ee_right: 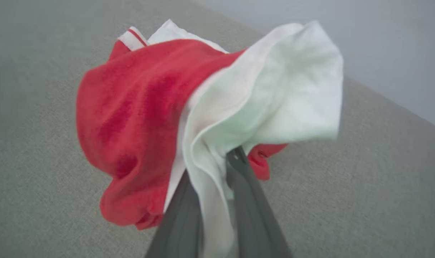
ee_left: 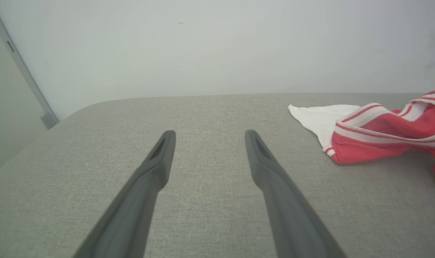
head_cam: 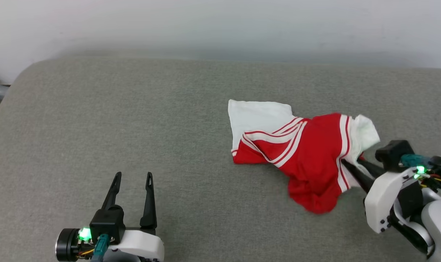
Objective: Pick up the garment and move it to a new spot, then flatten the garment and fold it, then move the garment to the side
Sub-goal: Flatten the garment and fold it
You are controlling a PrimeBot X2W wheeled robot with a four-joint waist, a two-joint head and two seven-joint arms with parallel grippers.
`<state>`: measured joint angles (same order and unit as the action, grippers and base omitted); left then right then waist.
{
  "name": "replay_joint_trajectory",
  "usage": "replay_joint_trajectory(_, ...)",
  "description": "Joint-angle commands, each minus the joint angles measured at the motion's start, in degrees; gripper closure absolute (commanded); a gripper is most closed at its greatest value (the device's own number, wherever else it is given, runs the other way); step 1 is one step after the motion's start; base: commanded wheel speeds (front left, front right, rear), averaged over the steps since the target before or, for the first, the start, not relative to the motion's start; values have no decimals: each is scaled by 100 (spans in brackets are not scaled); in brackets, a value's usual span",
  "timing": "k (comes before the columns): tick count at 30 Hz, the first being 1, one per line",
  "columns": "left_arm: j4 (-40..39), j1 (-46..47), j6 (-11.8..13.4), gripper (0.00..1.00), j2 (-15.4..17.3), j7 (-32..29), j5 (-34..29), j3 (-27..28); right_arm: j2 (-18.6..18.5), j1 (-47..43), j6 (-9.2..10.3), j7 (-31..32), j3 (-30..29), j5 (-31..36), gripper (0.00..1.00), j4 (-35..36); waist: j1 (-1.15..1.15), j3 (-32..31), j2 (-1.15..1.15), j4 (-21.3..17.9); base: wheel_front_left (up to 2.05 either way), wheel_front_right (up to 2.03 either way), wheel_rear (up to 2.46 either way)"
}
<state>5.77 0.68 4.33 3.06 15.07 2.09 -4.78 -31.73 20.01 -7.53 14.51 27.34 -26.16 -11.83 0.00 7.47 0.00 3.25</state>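
The garment (head_cam: pixel 307 153) is a crumpled red jersey with white sleeves and red-and-white stripe trim, lying right of centre on the grey cushion. Its letters and number are hidden in the folds. My right gripper (head_cam: pixel 349 165) reaches in from the lower right and is shut on the white sleeve edge; in the right wrist view the cloth (ee_right: pixel 217 107) bunches up over the two fingers (ee_right: pixel 246 186), lifted off the surface. My left gripper (head_cam: pixel 133 178) stands open at the lower left, well apart from the shirt. In the left wrist view the garment (ee_left: pixel 375 132) lies to the right of its fingers.
The grey fabric cushion (head_cam: pixel 133 120) spreads across the whole workspace, with a rounded corner at the far left. A pale wall (head_cam: pixel 220 25) rises behind it. A grey post (ee_left: pixel 23 71) stands by the wall to the left.
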Motion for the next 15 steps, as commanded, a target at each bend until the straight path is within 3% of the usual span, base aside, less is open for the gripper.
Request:
replay_joint_trajectory(1, -13, -52, -31, 0, 3, 15, -50, 36, 130, -123, 8, -221, -292, -59, 100, 244, 0, -83, 0, -159, 0, 0, 0)
replay_joint_trajectory(9, -10, -83, -93, 0, 3, 15, -83, 48, 624, -498, 8, -767, -1331, -331, 100, 583, 0, -79, 0, -348, 0, 0, 0)
replay_joint_trajectory(10, 1, -104, -107, 0, 3, 15, -82, 56, 830, -674, 7, -934, -1860, -522, 100, 439, 0, -70, 0, -392, 0, 0, 0)
replay_joint_trajectory(15, 4, -122, -122, 0, 1, 15, -92, 62, 1012, -959, 6, -1195, -2673, -582, 100, -58, 0, -31, 0, -421, 0, 0, 0)
